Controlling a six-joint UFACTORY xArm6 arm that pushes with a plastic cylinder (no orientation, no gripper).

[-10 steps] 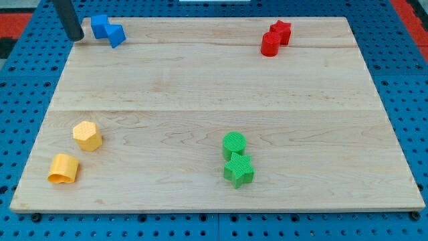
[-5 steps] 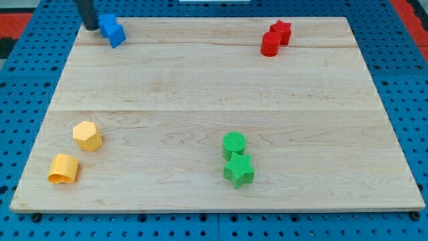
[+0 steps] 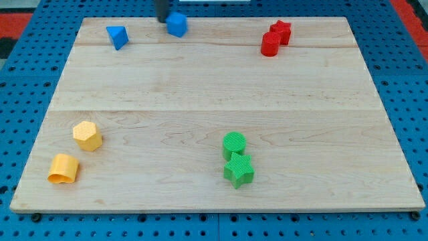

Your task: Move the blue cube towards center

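Blue cube at the far edge

Blue cube sits at the table's top edge, my tip touching its left side (no pincer here, just a rod), so pushing from above would send it centreward.

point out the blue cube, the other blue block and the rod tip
blue cube (image 3: 177,25): camera view, on its front face, at the board's top edge.
blue wedge-shaped block (image 3: 118,36): camera view, on its top face, left of the cube.
my tip (image 3: 162,20): camera view, rod's lower end, against the cube's left side.
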